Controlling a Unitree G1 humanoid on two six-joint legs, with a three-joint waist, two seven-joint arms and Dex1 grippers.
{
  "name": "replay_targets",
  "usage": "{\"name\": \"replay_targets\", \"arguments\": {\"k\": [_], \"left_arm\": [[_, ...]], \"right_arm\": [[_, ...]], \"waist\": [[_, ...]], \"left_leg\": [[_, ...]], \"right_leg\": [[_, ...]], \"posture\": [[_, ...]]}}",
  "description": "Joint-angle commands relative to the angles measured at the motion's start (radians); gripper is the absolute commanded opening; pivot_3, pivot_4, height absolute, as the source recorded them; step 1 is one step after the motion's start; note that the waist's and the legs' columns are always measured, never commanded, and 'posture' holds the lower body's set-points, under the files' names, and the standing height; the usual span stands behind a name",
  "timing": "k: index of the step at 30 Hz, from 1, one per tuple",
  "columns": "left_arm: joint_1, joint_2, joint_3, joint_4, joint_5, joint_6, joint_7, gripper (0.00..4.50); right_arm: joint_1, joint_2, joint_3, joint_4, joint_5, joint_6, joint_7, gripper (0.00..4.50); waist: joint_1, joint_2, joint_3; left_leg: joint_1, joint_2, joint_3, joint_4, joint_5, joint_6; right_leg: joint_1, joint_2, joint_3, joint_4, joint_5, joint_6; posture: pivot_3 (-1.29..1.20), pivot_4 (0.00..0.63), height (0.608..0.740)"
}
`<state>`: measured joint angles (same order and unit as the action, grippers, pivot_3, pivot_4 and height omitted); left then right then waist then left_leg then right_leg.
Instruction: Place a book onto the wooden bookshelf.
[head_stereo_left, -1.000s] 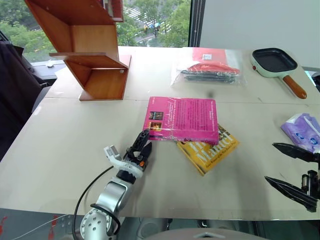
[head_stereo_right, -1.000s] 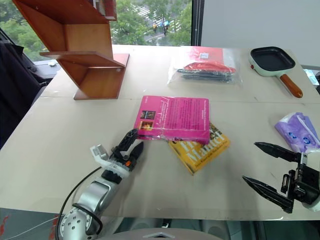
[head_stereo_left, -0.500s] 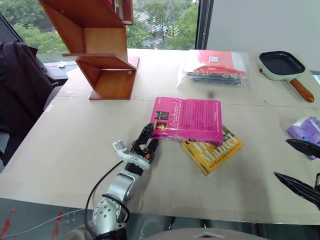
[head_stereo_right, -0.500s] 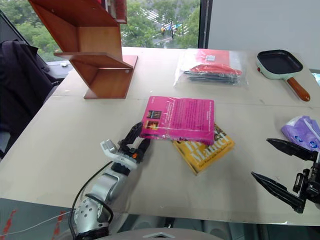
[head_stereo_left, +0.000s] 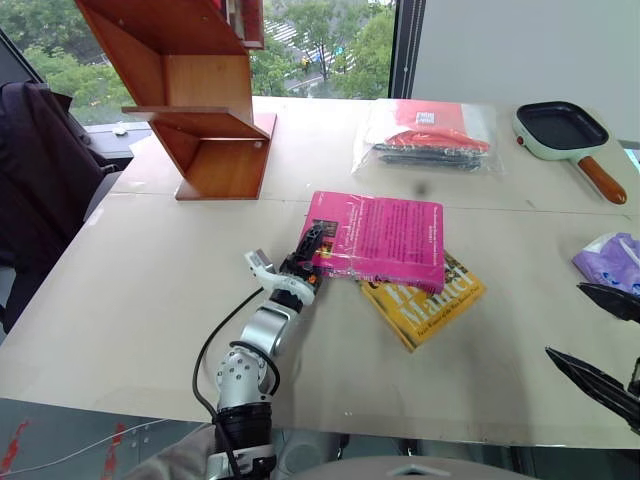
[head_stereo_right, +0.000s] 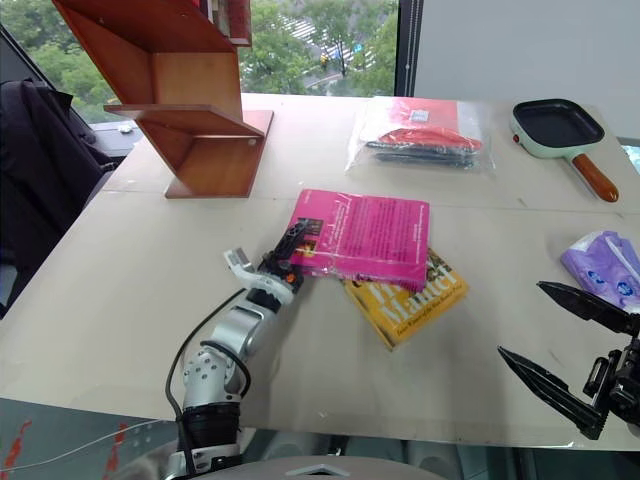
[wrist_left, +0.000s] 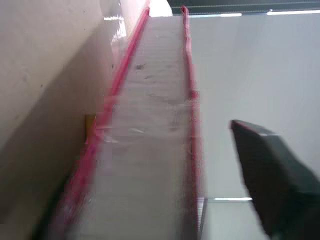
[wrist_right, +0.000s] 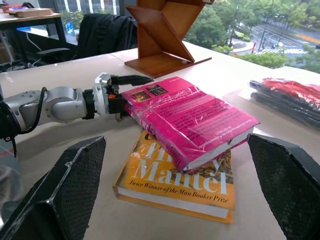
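Magenta glossy thick book (head_stereo_left: 382, 238) | flat | atop yellow book (head_stereo_left: 425, 300)

The yellow book (wrist_right: 176, 186) reads "Mantel" (below it, "Winner of the Man Booker Prize").

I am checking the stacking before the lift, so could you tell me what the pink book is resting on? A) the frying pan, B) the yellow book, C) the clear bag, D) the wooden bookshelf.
B: the pink book lies partly across the yellow book, whose cover sticks out beneath its near edge.
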<state>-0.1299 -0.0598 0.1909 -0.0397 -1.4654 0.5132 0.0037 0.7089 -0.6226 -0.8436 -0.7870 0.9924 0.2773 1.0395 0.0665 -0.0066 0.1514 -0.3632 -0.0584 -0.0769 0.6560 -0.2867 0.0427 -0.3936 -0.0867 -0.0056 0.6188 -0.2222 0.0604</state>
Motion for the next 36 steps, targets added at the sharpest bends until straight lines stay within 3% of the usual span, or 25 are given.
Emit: {"name": "replay_targets", "arguments": {"k": [1, 3, 4, 9, 12, 17, 21, 26, 29, 32, 36], "left_arm": [[-0.024, -0.111, -0.009, 0.012, 0.0, -0.016, 0.025, 1.59], [-0.029, -0.118, -0.008, -0.005, -0.001, -0.028, 0.039, 0.69], [-0.031, -0.12, -0.009, -0.022, -0.004, -0.034, 0.041, 0.52], [-0.039, -0.085, -0.038, -0.158, -0.064, -0.004, -0.016, 0.49], [-0.088, 0.035, -0.054, -0.261, -0.035, 0.052, -0.092, 0.49], [-0.266, 0.438, -0.066, -0.345, 0.246, 0.149, -0.189, 0.49], [-0.419, 0.601, 0.022, -0.394, 0.343, 0.106, -0.217, 0.49], [-0.578, 0.752, -0.012, -0.428, 0.556, 0.061, -0.302, 0.49], [-0.704, 1.008, -0.213, -0.419, 0.945, -0.016, -0.451, 0.49], [-0.786, 1.086, -0.26, -0.34, 1.131, -0.162, -0.536, 0.49], [-0.746, 1.17, -0.282, -0.303, 1.319, -0.279, -0.622, 0.49]], "right_arm": [[0.004, 0.001, -0.019, -0.024, 0.007, -0.017, -0.01, 4.5], [-0.001, -0.003, -0.014, -0.019, 0.005, -0.016, -0.011, 4.5], [-0.01, -0.008, -0.006, -0.016, 0.003, -0.014, -0.014, 4.5], [-0.066, -0.043, 0.041, 0.004, -0.001, 0.004, -0.022, 4.5], [-0.128, -0.085, 0.073, 0.045, -0.001, 0.019, -0.019, 4.5], [-0.312, -0.153, 0.131, 0.179, 0.044, 0.057, -0.016, 4.5], [-0.459, -0.171, 0.212, 0.288, 0.028, 0.067, 0.026, 4.5], [-0.589, -0.15, 0.3, 0.376, 0.01, 0.068, 0.046, 4.5], [-0.677, -0.132, 0.367, 0.446, -0.012, 0.063, 0.077, 4.5], [-0.768, -0.115, 0.406, 0.509, -0.016, 0.061, 0.098, 4.5], [-0.86, -0.102, 0.429, 0.601, -0.025, 0.06, 0.132, 4.5]], "waist": [[0.0, -0.001, 0.0], [0.0, -0.002, 0.001], [-0.001, -0.003, 0.002], [-0.003, -0.011, 0.006], [-0.003, -0.014, 0.009], [-0.012, -0.014, 0.01], [-0.028, -0.015, 0.014], [-0.028, -0.017, 0.016], [-0.03, -0.02, 0.018], [-0.032, -0.017, 0.021], [-0.042, -0.016, 0.021]], "left_leg": [[0.0, 0.0, 0.0, 0.0, 0.0, 0.0], [0.0, 0.0, 0.0, 0.0, 0.0, 0.0], [0.0, 0.0, 0.0, 0.0, 0.0, 0.0], [-0.002, 0.0, 0.0, 0.0, 0.0, 0.0], [-0.005, 0.0, 0.0, 0.0, 0.001, -0.001], [-0.005, 0.0, -0.001, 0.0, 0.004, -0.006], [-0.005, 0.001, -0.001, -0.001, 0.004, -0.006], [-0.009, 0.001, -0.001, -0.001, 0.005, -0.009], [-0.017, 0.0, -0.002, -0.001, 0.007, -0.012], [-0.017, -0.001, 0.0, -0.003, 0.007, -0.011], [-0.017, 0.0, -0.001, -0.003, 0.007, -0.011]], "right_leg": [[0.0, 0.0, 0.0, 0.0, 0.0, 0.0], [0.0, 0.0, 0.0, 0.0, 0.0, 0.0], [0.0, 0.0, 0.0, 0.0, 0.0, 0.0], [-0.002, 0.0, 0.0, 0.0, 0.001, -0.002], [-0.004, 0.001, -0.001, -0.001, 0.003, -0.003], [-0.004, 0.005, -0.004, -0.001, 0.003, -0.004], [-0.005, 0.005, -0.003, -0.002, 0.003, -0.004], [-0.01, 0.005, -0.003, -0.002, 0.005, 0.0], [-0.018, 0.006, -0.004, 0.0, 0.006, -0.001], [-0.018, 0.005, -0.001, -0.001, 0.006, 0.0], [-0.018, 0.005, -0.002, -0.001, 0.006, 0.0]], "posture": [[0.0, 0.15, 0.74], [0.0, 0.15, 0.74], [0.0, 0.15, 0.74], [0.0, 0.15, 0.74], [0.0, 0.15, 0.74], [0.0, 0.15, 0.74], [0.0, 0.15, 0.74], [0.0, 0.15, 0.74], [0.0, 0.15, 0.74], [0.0, 0.15, 0.74], [0.0, 0.15, 0.74]]}}
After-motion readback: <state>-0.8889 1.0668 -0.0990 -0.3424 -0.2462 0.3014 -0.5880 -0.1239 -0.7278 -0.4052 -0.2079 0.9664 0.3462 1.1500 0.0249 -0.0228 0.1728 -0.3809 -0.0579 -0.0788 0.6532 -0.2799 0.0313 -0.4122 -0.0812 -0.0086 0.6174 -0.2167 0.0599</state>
